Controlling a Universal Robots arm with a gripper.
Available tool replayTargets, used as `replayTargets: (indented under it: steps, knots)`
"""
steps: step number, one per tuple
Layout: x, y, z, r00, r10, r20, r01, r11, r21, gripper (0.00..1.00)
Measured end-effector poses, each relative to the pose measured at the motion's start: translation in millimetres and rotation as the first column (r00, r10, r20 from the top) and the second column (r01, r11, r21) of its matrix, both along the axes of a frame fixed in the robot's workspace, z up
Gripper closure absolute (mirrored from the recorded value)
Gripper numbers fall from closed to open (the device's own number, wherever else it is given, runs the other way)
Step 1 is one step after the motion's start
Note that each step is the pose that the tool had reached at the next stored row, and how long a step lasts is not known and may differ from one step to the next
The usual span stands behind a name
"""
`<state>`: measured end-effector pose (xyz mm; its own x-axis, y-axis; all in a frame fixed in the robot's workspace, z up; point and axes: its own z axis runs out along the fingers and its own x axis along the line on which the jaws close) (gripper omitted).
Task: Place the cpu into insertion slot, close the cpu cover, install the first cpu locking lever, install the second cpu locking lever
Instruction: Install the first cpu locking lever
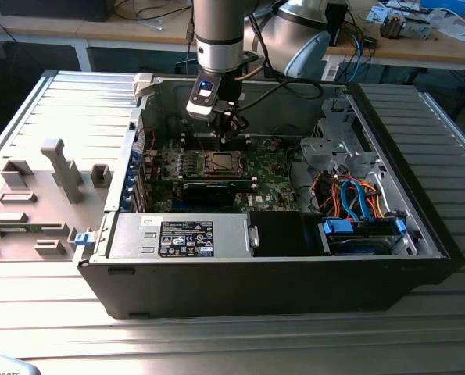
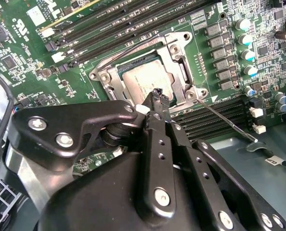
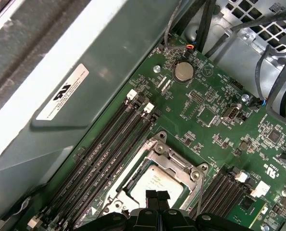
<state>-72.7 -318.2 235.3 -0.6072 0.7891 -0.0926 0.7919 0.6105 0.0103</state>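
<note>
cpu (image 3: 158,183) in insertion slot (image 3: 131,181)

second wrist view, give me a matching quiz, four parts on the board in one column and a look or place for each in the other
1 chip
2 cover
3 lever
4 memory slots

a long black rows
b thin rod slanting out from the cover's corner
c dull silver square showing through a window
d metal frame lying flat around the chip

Pairs: 1-c, 2-d, 3-b, 4-a
</note>
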Motion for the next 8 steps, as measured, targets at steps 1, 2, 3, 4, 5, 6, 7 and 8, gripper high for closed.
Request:
replayTargets:
  steps: [1, 2, 3, 4, 5, 6, 7, 8]
  knots:
    - [0.0, 0.0, 0.0, 1.0, 0.0, 0.0, 0.0, 1.0, 0.0, 0.89]
    - [0.0, 0.0, 0.0, 1.0, 0.001, 0.0, -0.001, 1.0, 0.0, 0.89]
    - [0.0, 0.0, 0.0, 1.0, 0.001, 0.0, -0.001, 1.0, 0.0, 0.89]
    - [0.0, 0.0, 0.0, 1.0, 0.002, 0.0, -0.002, 1.0, 0.0, 0.89]
    - [0.0, 0.0, 0.0, 1.0, 0.003, 0.0, -0.003, 1.0, 0.0, 0.89]
    - [0.0, 0.0, 0.0, 1.0, 0.004, 0.0, -0.004, 1.0, 0.0, 0.89]
    - [0.0, 0.0, 0.0, 1.0, 0.004, 0.0, -0.004, 1.0, 0.0, 0.89]
    - [0.0, 0.0, 0.0, 1.0, 0.005, 0.0, -0.005, 1.0, 0.0, 0.89]
